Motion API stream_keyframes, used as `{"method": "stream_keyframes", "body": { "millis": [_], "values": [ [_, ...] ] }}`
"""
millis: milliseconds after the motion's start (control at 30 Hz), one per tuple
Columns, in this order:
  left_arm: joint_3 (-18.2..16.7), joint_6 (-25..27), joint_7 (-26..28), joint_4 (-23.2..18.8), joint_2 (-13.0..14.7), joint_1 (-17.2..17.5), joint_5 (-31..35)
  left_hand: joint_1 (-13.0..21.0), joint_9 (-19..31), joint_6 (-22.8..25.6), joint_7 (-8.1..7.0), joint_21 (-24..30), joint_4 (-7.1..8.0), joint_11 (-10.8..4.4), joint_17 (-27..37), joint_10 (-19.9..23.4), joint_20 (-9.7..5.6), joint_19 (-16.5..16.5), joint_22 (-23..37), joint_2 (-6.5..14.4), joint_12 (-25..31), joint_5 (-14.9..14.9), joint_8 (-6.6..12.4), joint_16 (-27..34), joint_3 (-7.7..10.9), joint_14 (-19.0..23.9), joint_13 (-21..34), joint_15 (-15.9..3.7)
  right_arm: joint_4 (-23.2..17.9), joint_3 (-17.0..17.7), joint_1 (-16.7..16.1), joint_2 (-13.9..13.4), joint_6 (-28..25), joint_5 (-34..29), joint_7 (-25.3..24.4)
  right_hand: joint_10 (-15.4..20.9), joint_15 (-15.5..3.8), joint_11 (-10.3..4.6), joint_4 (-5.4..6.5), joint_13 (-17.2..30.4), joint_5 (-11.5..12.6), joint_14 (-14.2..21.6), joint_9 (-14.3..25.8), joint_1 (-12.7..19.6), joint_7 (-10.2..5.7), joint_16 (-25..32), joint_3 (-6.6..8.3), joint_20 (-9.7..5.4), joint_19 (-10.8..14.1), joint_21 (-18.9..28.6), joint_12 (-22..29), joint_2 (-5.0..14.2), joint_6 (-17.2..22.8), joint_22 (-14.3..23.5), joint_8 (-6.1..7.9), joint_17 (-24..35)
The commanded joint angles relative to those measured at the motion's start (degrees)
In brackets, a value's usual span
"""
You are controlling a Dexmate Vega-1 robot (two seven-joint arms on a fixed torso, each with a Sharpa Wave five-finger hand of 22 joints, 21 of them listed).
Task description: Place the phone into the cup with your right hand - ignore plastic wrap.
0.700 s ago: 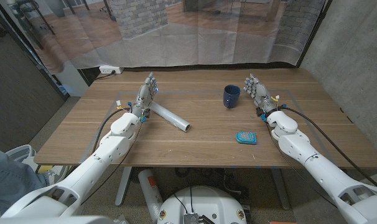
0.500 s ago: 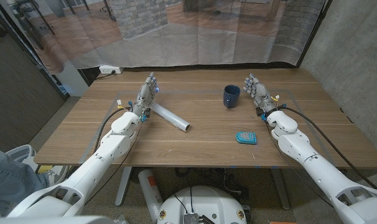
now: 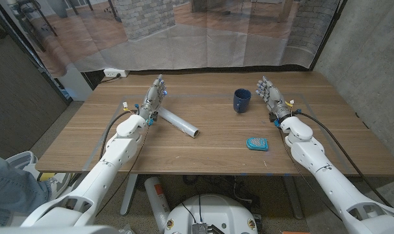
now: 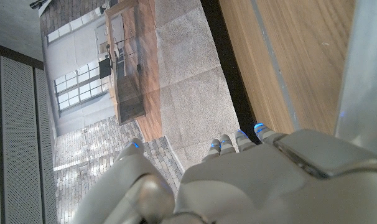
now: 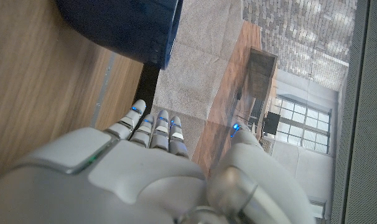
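Observation:
A dark blue cup [image 3: 242, 100] stands upright on the far middle-right of the wooden table [image 3: 216, 146]; its rim also shows close by in the right wrist view [image 5: 123, 28]. The phone [image 3: 257, 143], in a light blue case, lies flat nearer the front, right of centre. My right hand [image 3: 269, 95] stands just right of the cup with fingers apart and pointing forward, holding nothing, well behind the phone. On the far left my left hand [image 3: 155, 97] also points forward with fingers extended and nothing in it. Both hands' backs show in the wrist views [image 4: 251, 180] [image 5: 139, 174].
A grey roll of plastic wrap [image 3: 177, 122] lies diagonally just right of the left hand. A printed backdrop [image 3: 203, 39] hangs behind the table's far edge. A concrete wall [image 3: 372, 65] runs along the right side.
Both hands have shifted very slightly; the phone, cup and roll have not moved.

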Motion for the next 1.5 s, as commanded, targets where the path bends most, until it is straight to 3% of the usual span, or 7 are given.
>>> {"method": "stream_keyframes", "body": {
  "millis": [33,333,767,1133,1500],
  "values": [
    [-3.4,2.7,-2.2,-1.5,-2.7,0.8,3.9,0.5,0.1,-0.6,0.1,0.1,-0.19,-0.12,0.3,0.2,-2.05,-1.1,0.3,0.2,0.3,0.2,0.3,0.4,0.21,-1.9,0.1,0.06,-2.1,3.6,-2.2,1.2,-0.5,-3.2,1.5,0.5,-0.01,-0.37,-0.42,0.1,0.1,0.6,0.2,0.7,-0.39,0.3,0.07,-1.58,0.6,-0.2,0.4,0.28,-0.2,0.2,0.06,0.1],
    [-5.0,3.9,-1.9,-3.4,-3.8,2.2,5.2,0.6,0.1,-0.4,0.05,0.0,-0.24,0.06,0.3,0.3,-1.95,-1.0,0.3,0.4,0.3,0.3,0.24,0.4,0.12,-1.7,0.1,0.02,-1.8,5.1,-2.7,2.0,-0.1,-3.1,2.7,1.0,-0.23,-0.5,-0.74,0.1,0.1,0.9,0.2,1.0,-0.87,0.4,0.08,-1.56,0.9,-0.4,0.5,0.47,0.1,0.2,0.2,0.0],
    [-5.9,4.2,-2.3,-5.5,-4.4,3.4,6.4,0.7,0.2,-0.1,-0.06,0.0,-0.27,0.05,0.3,0.6,-1.85,-1.0,0.3,0.5,0.3,0.3,0.24,0.3,0.02,-1.7,0.1,0.18,-4.5,6.5,-5.2,2.0,0.4,-3.9,2.7,1.4,-0.34,-0.65,-1.05,0.1,0.1,1.4,0.2,1.2,-1.12,0.4,-0.02,-1.57,1.3,-0.7,0.6,0.63,0.2,0.3,0.26,0.0],
    [-6.3,3.8,-2.7,-5.0,-5.1,3.2,6.6,0.8,0.2,0.1,-0.01,-0.1,-0.3,0.11,0.3,0.9,-1.81,-1.0,0.3,0.7,0.3,0.3,0.21,0.3,-0.08,-1.4,0.1,0.1,-7.4,7.9,-8.3,2.2,1.7,-3.2,2.9,1.5,-0.29,-0.65,-1.22,0.1,0.0,1.5,0.2,1.2,-1.26,0.4,-0.16,-1.56,1.5,-1.0,0.6,0.77,0.5,0.3,0.35,0.1],
    [-6.4,3.0,-3.4,-3.2,-5.7,2.1,6.6,1.0,0.2,0.7,-0.12,-0.1,-0.34,0.0,0.3,1.5,-1.81,-0.7,0.3,0.8,0.5,0.4,0.26,0.4,-0.21,-1.0,0.1,-0.01,-8.8,8.1,-9.3,2.5,2.4,-4.0,2.1,1.7,-0.39,-0.63,-1.38,0.2,0.0,1.7,0.2,1.2,-1.29,0.4,-0.3,-1.47,1.7,-1.3,0.6,0.89,0.8,0.3,0.43,0.1]
  ]
}}
